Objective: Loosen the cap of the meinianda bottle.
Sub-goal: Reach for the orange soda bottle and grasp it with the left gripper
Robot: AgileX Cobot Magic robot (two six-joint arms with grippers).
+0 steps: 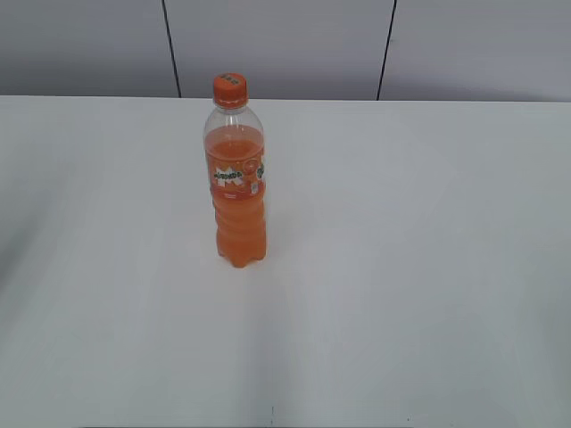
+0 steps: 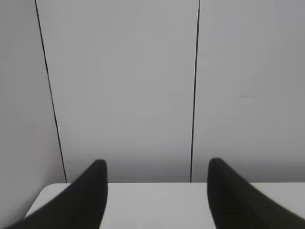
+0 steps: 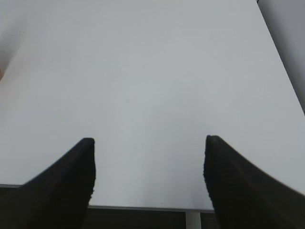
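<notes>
Two hands are seen spread apart with nothing between the fingers: the right hand [image 3: 148,164] over the bare white bench [image 1: 401,267], the left hand [image 2: 157,186] facing the wall panels [image 2: 124,86]. Farther back, the bottle [image 1: 236,192] stands upright mid-bench, its cap [image 1: 229,88] on.

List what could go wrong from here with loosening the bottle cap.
1. The meinianda bottle stands tall and free on the table with nothing holding it, so a sideways bump could tip it.
2. Twisting the cap before the body is gripped would likely just spin the bottle.
3. Neither wrist view shows the bottle, so both approaches start without a close view.
</notes>
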